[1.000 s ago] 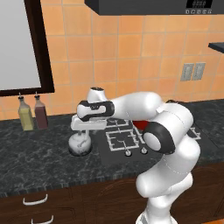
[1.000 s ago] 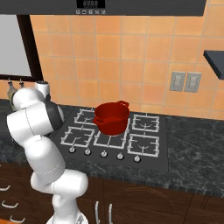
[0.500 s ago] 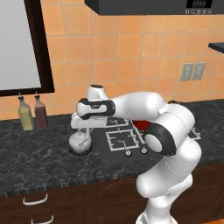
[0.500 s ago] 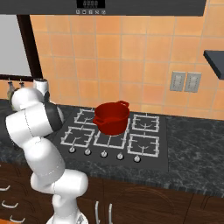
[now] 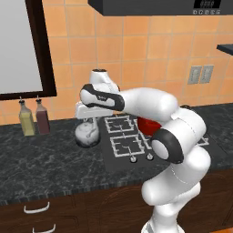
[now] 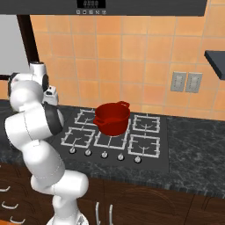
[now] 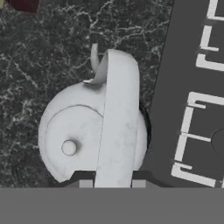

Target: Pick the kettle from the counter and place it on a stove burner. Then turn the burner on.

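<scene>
we hang our claw [image 5: 89, 122] straight over the kettle [image 5: 87, 134], which hangs above the counter [image 5: 45, 159] just left of the stove burner [image 5: 126, 144]; its fingers straddle the arched handle [image 7: 117, 122], closed on it, already lifting.

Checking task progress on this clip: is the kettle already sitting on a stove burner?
No, the kettle hangs from the claw above the dark counter left of the cooktop, beside the nearest stove burner, not on it.
</scene>
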Robot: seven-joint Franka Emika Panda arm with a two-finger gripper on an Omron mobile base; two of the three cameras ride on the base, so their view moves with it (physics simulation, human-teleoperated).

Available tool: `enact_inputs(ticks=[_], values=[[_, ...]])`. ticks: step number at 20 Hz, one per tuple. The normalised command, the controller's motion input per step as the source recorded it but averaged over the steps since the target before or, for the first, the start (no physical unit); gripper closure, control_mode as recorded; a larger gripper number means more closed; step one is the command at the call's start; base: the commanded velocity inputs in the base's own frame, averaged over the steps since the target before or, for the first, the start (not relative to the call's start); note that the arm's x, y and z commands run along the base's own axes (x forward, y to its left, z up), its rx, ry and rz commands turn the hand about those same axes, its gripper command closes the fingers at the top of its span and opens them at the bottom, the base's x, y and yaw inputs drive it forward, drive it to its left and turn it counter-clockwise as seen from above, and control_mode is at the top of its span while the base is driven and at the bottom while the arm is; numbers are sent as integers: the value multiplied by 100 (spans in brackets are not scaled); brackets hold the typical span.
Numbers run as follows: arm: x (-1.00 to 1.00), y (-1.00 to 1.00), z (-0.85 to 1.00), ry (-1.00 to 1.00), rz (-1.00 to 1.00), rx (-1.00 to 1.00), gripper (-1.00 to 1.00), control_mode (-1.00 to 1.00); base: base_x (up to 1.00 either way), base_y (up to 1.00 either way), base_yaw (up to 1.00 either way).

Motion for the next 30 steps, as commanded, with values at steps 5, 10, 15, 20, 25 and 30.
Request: enact_inputs(ticks=[5, 10, 15, 20, 25, 30], values=[[30, -41, 11, 0, 0, -19, 100, -100, 0, 0, 0], [34, -43, 0, -3, 0, -6, 100, -100, 0, 0, 0], [61, -49, 0, -8, 0, 0, 100, -100, 0, 0, 0], [62, -45, -10, -1, 0, 0, 100, -100, 0, 0, 0], [27, -39, 0, 0, 0, 0, 100, -100, 0, 0, 0], [35, -29, 0, -4, 0, 0, 100, -100, 0, 0, 0]])
